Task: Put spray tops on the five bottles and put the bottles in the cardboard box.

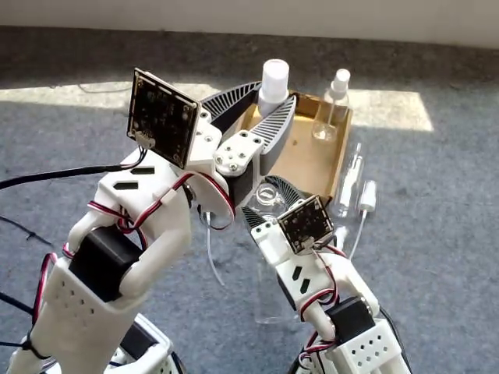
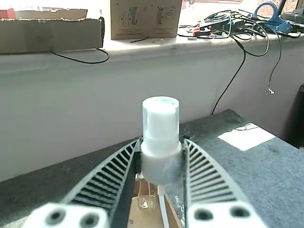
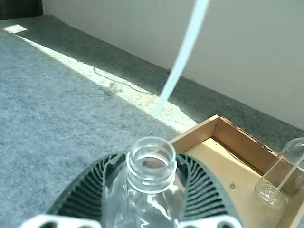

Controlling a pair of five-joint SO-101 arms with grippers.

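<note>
Grey worktop (image 1: 437, 234) lies open left and right of the box (image 1: 308, 164), with a wall (image 3: 237, 47) beyond its far edge. Left jaws are clamped on a spray top (image 2: 160, 128). Its tube hangs just above the open bottle (image 3: 151, 166), which the right jaws grip just before the box.

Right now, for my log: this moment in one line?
left gripper shut on spray top; right gripper shut on open bottle; cardboard box: one capped bottle
</note>
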